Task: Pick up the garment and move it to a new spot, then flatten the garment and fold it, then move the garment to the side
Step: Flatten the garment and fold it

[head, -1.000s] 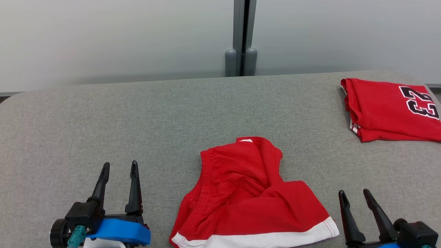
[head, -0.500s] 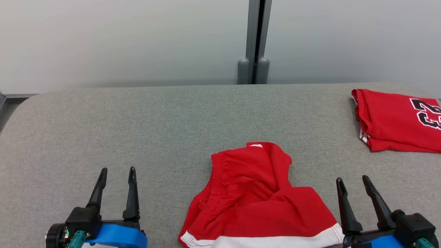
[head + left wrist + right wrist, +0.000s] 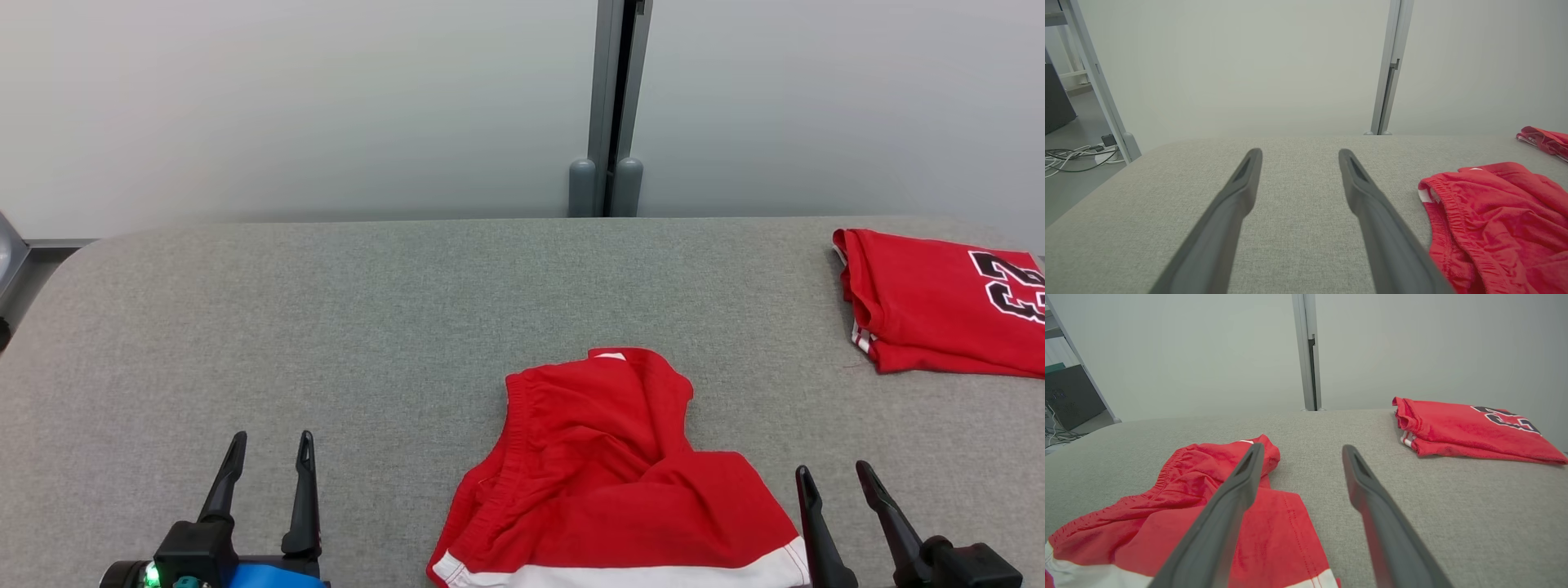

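Note:
The garment [image 3: 604, 474] is a pair of red shorts with a white hem band, lying crumpled near the front middle of the grey table [image 3: 326, 327]. It also shows as the garment [image 3: 1498, 216] at the right of the left wrist view and as the garment [image 3: 1208, 506] at the lower left of the right wrist view. My left gripper [image 3: 271, 441] stands open at the lower left, well apart from the cloth. My right gripper [image 3: 833, 471] stands open at the lower right, just beside the shorts' right edge. Nothing is between either pair of fingers.
A folded red jersey [image 3: 939, 302] with black numbers lies at the table's far right. A grey wall with a vertical post [image 3: 608, 106] stands behind the table. Cables [image 3: 1073, 157] lie on the floor past the table's left end.
The head camera has shifted, so everything sits lower and slightly right in the picture. Both grippers show lower in the view, still open. The shorts lie in the same shape.

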